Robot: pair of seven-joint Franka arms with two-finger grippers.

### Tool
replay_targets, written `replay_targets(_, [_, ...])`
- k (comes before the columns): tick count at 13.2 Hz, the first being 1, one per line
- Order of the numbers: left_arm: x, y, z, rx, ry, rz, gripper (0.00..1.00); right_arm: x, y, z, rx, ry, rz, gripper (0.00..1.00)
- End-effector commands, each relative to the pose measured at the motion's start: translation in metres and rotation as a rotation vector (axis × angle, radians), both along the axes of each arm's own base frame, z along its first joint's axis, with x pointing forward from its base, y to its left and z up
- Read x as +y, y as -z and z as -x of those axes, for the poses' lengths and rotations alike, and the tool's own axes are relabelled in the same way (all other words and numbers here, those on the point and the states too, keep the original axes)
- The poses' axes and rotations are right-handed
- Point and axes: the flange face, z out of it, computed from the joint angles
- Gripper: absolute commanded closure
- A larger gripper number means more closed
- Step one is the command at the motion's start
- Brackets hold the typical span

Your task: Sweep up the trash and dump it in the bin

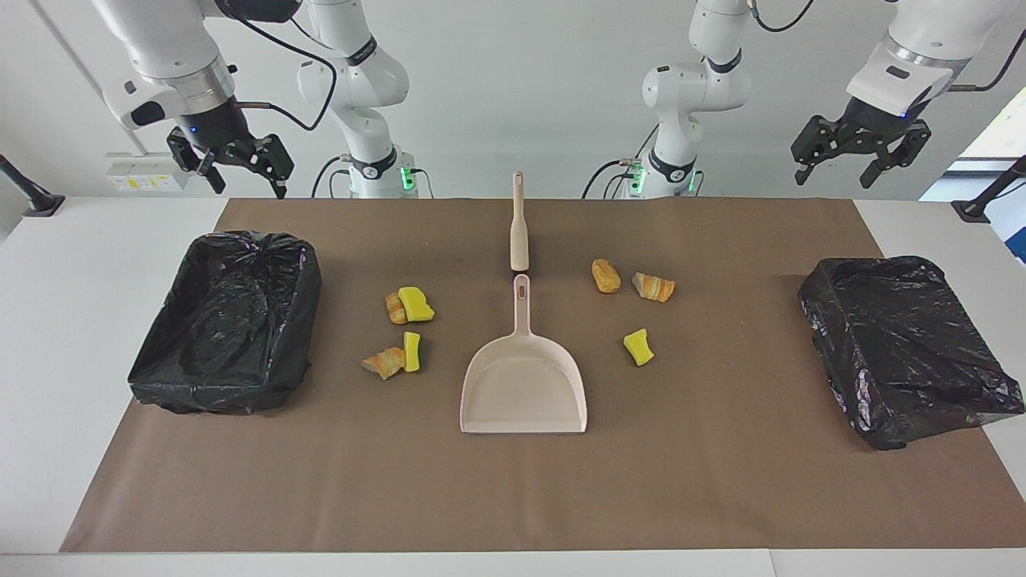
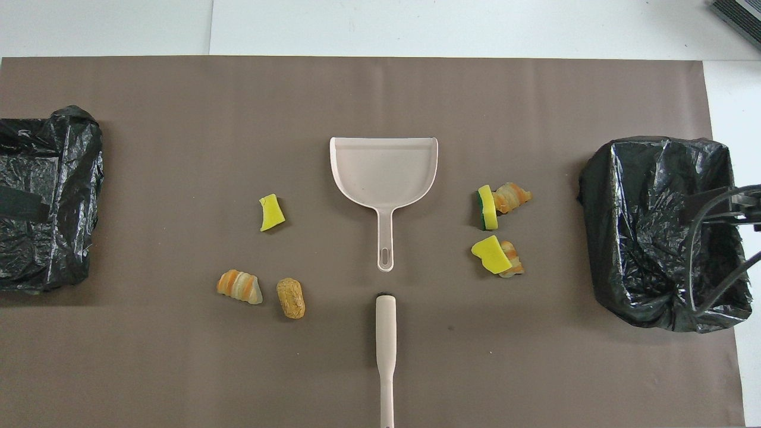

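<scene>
Both claws open, left claw point(image 1: 862, 156) & right claw point(image 1: 232, 164) up; brush point(image 1: 519, 224) bristles hidden.

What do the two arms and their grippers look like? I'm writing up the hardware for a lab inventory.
Both arms are glossy white with rounded joints, black bands at the seams and small green lights near the bases. Black cables run loosely along them. The right gripper and left gripper are black two-finger units below white wrist housings, the right arm's with a silver ring.
</scene>
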Motion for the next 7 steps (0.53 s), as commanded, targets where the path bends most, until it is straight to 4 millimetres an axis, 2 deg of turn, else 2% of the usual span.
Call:
replay_targets(1, [0.0034,0.0004,0.0078,0.006,0.010,-0.013,0.00,-0.0024,-0.0005,0.0033,-0.017,-0.017,0.000,0.00])
replay_targets(7, [0.0044,-0.0007,0.0076,0.004,-0.002,-0.014,0.00,-0.0023,-0.0013,0.0038,-0.019,-0.018,-0.002,0.00])
